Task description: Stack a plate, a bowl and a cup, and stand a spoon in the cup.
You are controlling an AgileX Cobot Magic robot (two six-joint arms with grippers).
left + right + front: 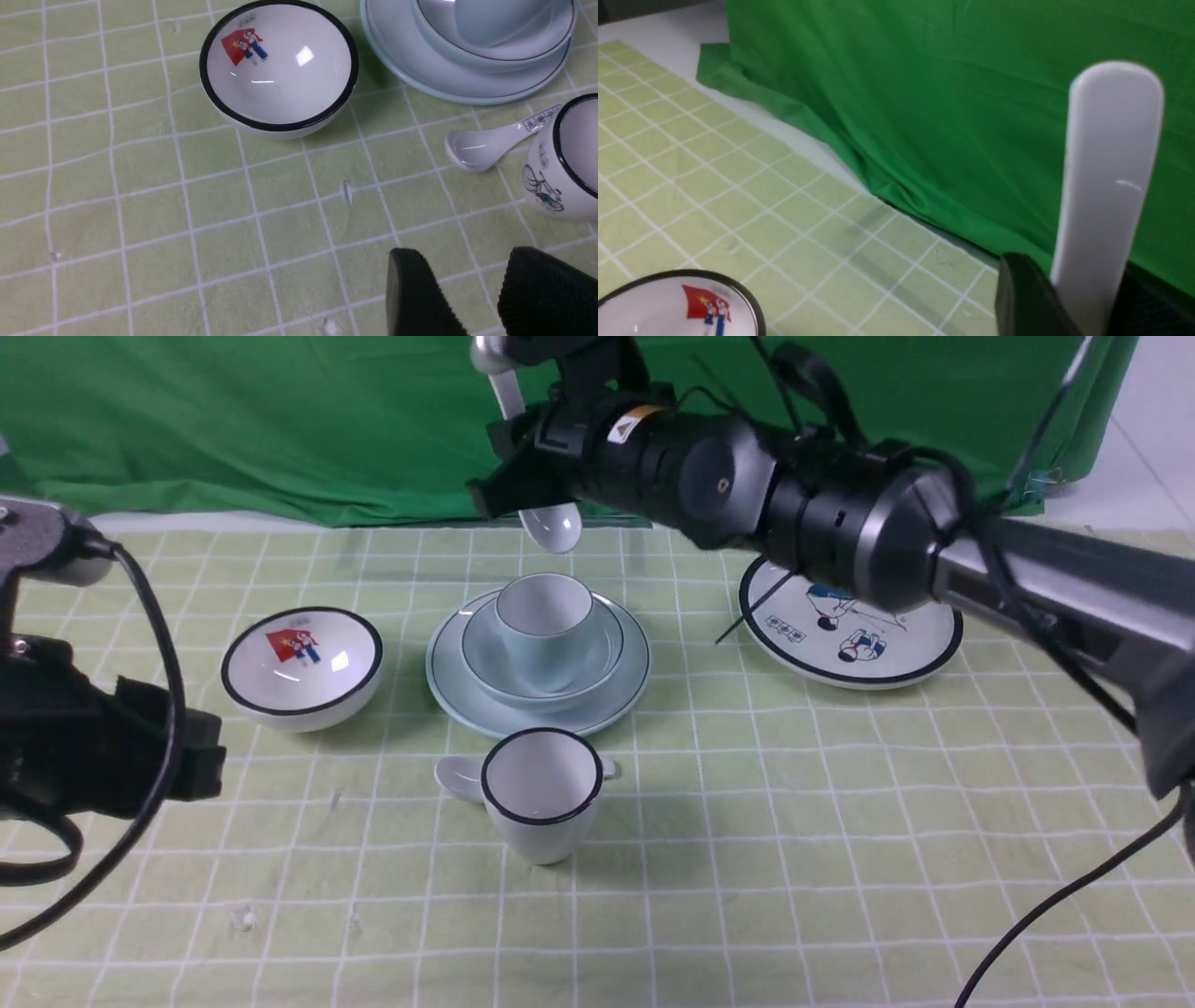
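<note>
Black-rimmed cup (541,793) up front; at its twelve o'clock the right end effector (523,462), grasping the spoon (553,527), hangs over the stacked cup (544,616), which looks like the last step, needing a straight scoop-first descent inside.

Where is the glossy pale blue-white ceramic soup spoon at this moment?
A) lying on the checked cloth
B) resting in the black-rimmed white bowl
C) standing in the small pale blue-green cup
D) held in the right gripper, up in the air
D: the right gripper is shut on the handle of the spoon, whose scoop hangs clear above the rim of the pale blue-green cup.
</note>
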